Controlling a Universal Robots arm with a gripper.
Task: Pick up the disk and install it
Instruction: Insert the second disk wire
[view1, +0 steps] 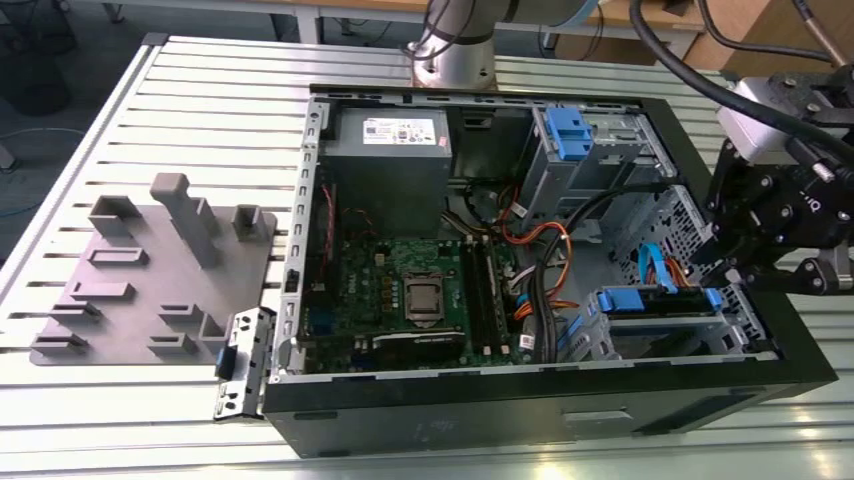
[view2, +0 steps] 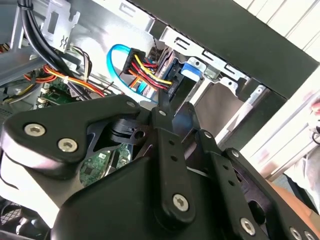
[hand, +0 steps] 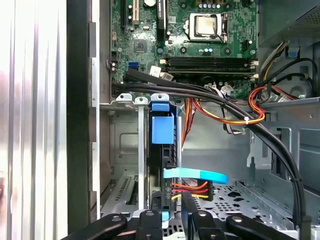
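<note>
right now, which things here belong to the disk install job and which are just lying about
Part of the job:
disk, sitting in the drive cage
drive cage
gripper, close by the disk

Just lying about:
power supply box
bare blue bracket
motherboard
grey fixture plate
</note>
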